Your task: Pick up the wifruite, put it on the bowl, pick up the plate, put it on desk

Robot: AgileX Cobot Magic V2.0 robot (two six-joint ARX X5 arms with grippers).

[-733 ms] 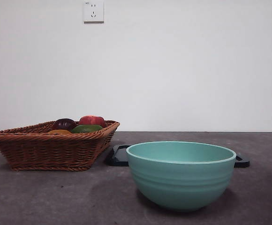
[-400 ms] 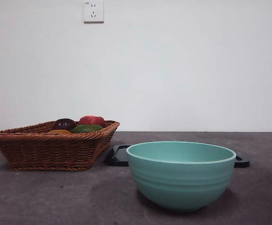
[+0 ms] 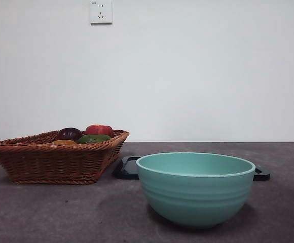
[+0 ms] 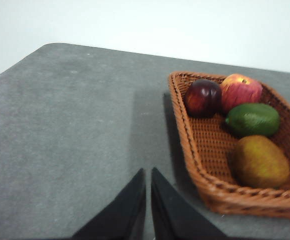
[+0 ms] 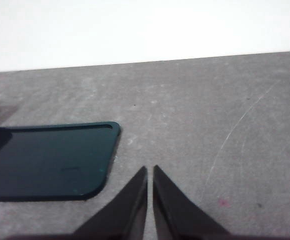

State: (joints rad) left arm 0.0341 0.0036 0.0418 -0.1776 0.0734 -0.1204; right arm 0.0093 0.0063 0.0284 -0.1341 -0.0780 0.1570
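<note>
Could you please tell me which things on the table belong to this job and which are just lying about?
Part of the job:
- orange-brown fruit in the basket
- teal bowl
- dark plate behind the bowl
- desk

Just lying about:
- wicker basket
- purple fruit
- red apple
- green fruit

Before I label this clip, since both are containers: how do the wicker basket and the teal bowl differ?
The basket is brown woven wicker, low with sloping sides; the bowl is smooth mint-teal ceramic, round and ribbed. The basket holds four fruits, including the orange-brown wifruite; nothing shows above the bowl's rim. The basket sits farther back, the bowl nearer the front camera. Both stand upright on the desk.
</note>
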